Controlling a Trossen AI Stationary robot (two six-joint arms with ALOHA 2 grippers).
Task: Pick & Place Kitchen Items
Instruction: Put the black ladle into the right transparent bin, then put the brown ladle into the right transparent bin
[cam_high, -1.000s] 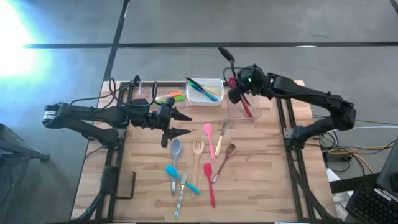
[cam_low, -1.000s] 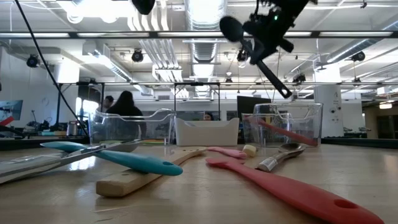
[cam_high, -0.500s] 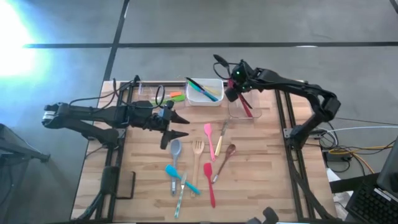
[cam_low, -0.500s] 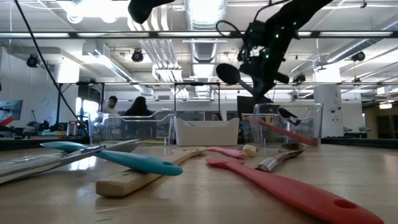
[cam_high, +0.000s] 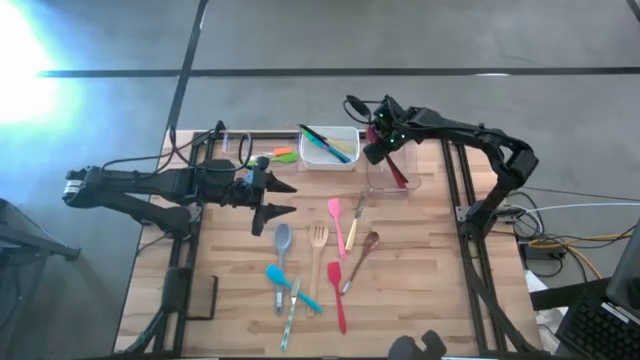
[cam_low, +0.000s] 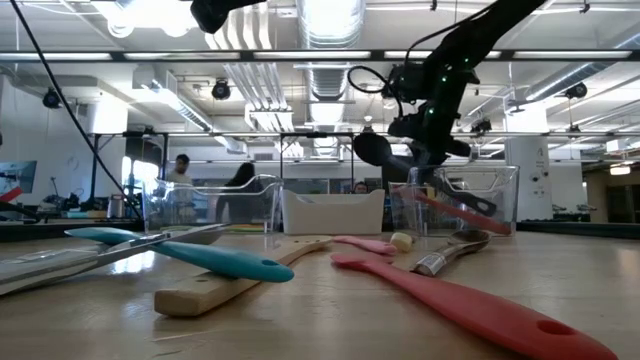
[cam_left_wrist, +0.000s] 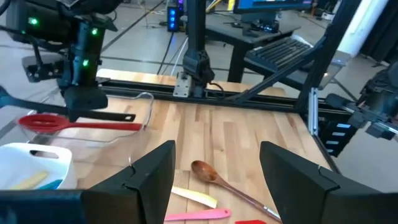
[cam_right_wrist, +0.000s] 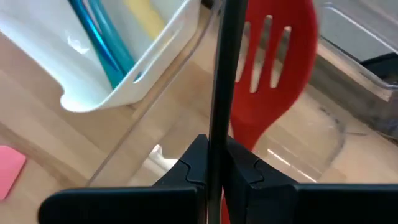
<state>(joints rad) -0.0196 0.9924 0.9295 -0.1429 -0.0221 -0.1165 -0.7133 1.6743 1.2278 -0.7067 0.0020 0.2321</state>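
Note:
My right gripper (cam_high: 378, 142) is shut on a black ladle (cam_low: 375, 148) over the clear tub (cam_high: 395, 172) at the far right. A red slotted spatula (cam_right_wrist: 273, 74) lies inside that tub. My left gripper (cam_high: 280, 198) hovers open and holding nothing above the table's left half. Several utensils lie flat on the wood in front of it: a pink spatula (cam_high: 337, 220), a wooden fork (cam_high: 319, 248), a grey spoon (cam_high: 283, 240), a teal spatula (cam_high: 283, 279), a red spatula (cam_high: 338, 290) and a wooden spoon (cam_high: 363, 248). My right gripper pinches the ladle's thin black handle (cam_right_wrist: 217, 112) between its two fingers, about midway along it. The fingers slant down from above and lie across the handle. The ladle is tilted, bowl end high and toward the white tub, and its free handle end (cam_low: 478, 203) dips into the clear tub.
A white tub (cam_high: 330, 147) with teal and yellow utensils stands beside the clear tub. Another clear tub (cam_high: 240, 148) at the far left holds orange and green utensils (cam_high: 278, 156). Black frame rails (cam_high: 455, 190) run along the table's sides. People show in the room behind.
My right gripper has come down and a little toward the white tub, staying shut on the ladle. The ladle has sunk with it and tipped flatter. Its free handle end, above the clear tub's rim before, now reaches down inside the tub.

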